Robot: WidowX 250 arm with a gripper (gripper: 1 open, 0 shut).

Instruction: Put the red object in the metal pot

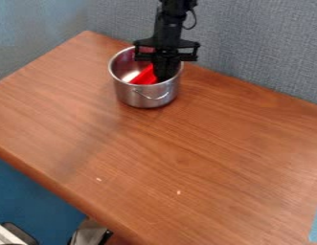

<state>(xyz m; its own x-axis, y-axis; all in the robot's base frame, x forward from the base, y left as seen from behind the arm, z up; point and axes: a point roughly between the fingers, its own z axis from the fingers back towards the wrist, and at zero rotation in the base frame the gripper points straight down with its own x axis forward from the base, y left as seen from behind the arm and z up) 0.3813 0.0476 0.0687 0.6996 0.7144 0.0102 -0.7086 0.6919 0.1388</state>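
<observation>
The metal pot (127, 91) is a small shiny steel pot at the far side of the wooden table. The red object (147, 75) lies inside it, leaning against the far right wall with its lower end on the pot's floor. My gripper (166, 61) points straight down over the pot's far right rim. Its black fingertips are right at the upper end of the red object. The picture is too small to show whether the fingers still pinch it or stand slightly apart.
The brown wooden table (187, 144) runs toward the camera, with its front edge running diagonally at the lower left. A grey-blue wall (263, 38) stands close behind the pot and the arm.
</observation>
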